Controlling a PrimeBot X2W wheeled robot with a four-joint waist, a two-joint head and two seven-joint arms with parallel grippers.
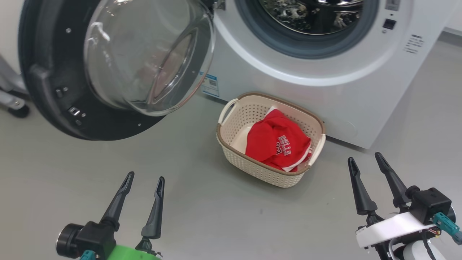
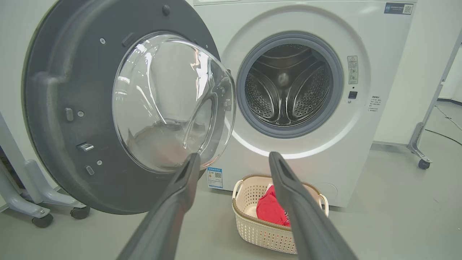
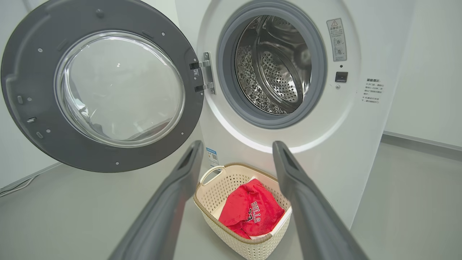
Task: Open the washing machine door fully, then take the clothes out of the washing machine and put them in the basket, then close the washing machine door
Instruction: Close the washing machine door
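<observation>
The washing machine door [image 1: 47, 72] stood wide open at the left of the washing machine [image 1: 288, 94], dark inner side and glass bowl facing the robot, hinged on its right edge beside the drum [image 1: 310, 14], which looked empty. The clothes [image 1: 276, 142] lay in the basket [image 1: 252, 164] on the floor [image 1: 198, 216] just before the washer. Closing seemed the step left: the door's free edge lay up and left of the left tool [image 1: 145, 176], the nearer one, well apart from it. The right tool [image 1: 364, 156] sat to the right of the basket. Both tools were spread, holding nothing.
</observation>
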